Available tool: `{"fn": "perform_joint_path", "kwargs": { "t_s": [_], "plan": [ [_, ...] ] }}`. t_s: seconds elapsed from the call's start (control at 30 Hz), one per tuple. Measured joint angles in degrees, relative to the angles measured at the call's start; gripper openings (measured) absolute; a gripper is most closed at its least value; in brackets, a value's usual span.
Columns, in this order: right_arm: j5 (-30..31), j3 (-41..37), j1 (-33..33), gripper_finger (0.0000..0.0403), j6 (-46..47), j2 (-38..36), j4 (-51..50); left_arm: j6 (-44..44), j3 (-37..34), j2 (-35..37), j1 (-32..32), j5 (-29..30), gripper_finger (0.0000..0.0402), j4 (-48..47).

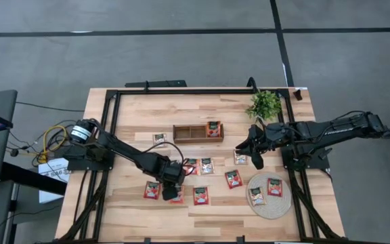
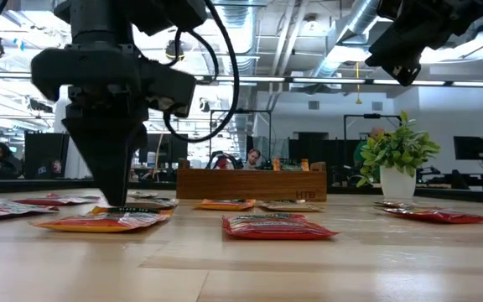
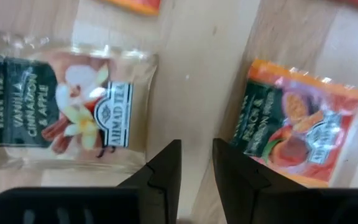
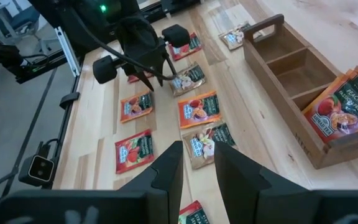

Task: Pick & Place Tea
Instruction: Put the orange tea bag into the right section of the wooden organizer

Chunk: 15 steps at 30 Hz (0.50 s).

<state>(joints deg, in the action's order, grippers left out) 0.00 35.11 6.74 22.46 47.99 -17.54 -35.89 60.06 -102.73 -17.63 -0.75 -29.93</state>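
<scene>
Left gripper (image 1: 173, 192) low among sachets (image 1: 201, 195), fingers slightly apart

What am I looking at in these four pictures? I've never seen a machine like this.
It is a robot with two dark arms at a wooden table, each ending in a two-fingered hand. One picture looks straight down from above, one looks level across the tabletop, and the other two come from small cameras on each arm's wrist.

Small flat tea sachets lie scattered on the table, red and pale ones. A wooden tray with compartments holds some at one end. Two more lie on a round woven mat, and a green plant stands near the far edge.

The left hand reaches down among the sachets, its fingers a little apart over bare wood between a pale vanilla sachet and an orange peach one. The right hand hangs above the table. Neither holds anything.
</scene>
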Motion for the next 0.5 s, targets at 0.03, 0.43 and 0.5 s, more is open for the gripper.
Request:
{"fn": "perform_joint_path", "kwargs": {
  "t_s": [0.03,0.43,0.5],
  "plan": [
    [-0.01,0.00,0.00,0.0083,0.00,0.02,0.00,-0.58,0.09,0.03,0.00,-0.04,0.0083,0.11],
    [-0.01,0.00,0.00,0.0083,0.02,0.02,-0.02,-3.82,0.10,0.58,-0.07,-3.01,0.0083,0.19],
    [-0.01,0.00,0.00,0.0083,0.00,0.02,-0.03,-3.81,0.10,0.58,-0.07,-4.28,0.0083,0.95]
  ]
}}
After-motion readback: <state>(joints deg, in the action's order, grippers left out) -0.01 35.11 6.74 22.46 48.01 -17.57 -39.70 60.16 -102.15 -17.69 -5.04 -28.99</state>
